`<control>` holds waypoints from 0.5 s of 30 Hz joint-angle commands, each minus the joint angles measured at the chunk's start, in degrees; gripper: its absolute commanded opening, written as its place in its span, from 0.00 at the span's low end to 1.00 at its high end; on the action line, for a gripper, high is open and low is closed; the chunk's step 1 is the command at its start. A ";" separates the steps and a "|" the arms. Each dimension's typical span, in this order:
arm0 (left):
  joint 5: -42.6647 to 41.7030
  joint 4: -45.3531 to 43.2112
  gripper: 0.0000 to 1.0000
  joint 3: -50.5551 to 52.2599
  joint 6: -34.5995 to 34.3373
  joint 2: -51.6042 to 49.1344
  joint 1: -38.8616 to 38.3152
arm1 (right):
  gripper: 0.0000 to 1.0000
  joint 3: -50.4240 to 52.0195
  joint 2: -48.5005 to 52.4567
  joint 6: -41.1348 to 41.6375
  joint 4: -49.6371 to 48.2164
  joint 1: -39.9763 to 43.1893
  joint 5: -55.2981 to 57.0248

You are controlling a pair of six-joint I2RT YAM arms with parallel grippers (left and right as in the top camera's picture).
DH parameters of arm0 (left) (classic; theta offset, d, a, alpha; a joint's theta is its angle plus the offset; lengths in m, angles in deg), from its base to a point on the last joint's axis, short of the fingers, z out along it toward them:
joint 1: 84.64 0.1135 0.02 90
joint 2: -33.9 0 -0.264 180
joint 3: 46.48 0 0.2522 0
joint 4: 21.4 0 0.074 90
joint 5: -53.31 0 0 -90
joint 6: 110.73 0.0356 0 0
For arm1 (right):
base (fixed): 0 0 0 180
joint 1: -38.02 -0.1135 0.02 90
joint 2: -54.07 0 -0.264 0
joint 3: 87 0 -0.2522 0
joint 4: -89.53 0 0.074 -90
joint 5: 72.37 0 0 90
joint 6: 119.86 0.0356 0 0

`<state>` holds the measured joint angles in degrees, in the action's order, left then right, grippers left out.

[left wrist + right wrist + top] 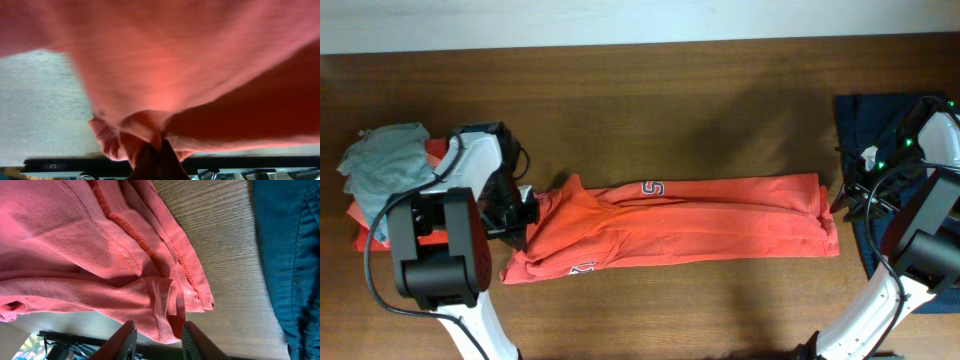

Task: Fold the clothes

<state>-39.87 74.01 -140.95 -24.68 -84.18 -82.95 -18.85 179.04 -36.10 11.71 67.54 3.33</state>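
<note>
Orange-red T-shirt (690, 225): long band at table centre, nine to three o'clock.
Left gripper (525, 215): clenched on the bunched nine-o'clock end; pull hard and you drag the fold askew.
Right gripper (157, 342): parted and hovering by the three-o'clock hem; you may catch one layer only.

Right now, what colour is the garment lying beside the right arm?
Navy garment; clearest in the right wrist view.

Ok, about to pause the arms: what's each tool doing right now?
Left tool: closed, pinching a bunched end of the orange T-shirt.
Right tool: jaws apart and empty, hovering by that shirt's hem.
</note>
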 commanded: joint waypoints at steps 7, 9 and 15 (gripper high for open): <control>-0.46 0.02 0.01 0.37 0.35 9.42 -3.43 | 0.35 -0.98 -1.84 -0.20 0.00 -0.31 -0.28; -0.44 0.90 0.02 0.39 0.33 10.49 -3.43 | 0.35 -0.98 -1.84 -0.20 0.04 -0.31 -0.28; 0.20 1.95 0.29 0.48 0.33 10.43 -3.34 | 0.35 -0.98 -1.84 -0.20 0.04 -0.31 -0.28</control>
<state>-39.85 75.47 -140.80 -24.68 -74.43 -86.40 -18.85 179.04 -36.06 11.69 67.54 3.33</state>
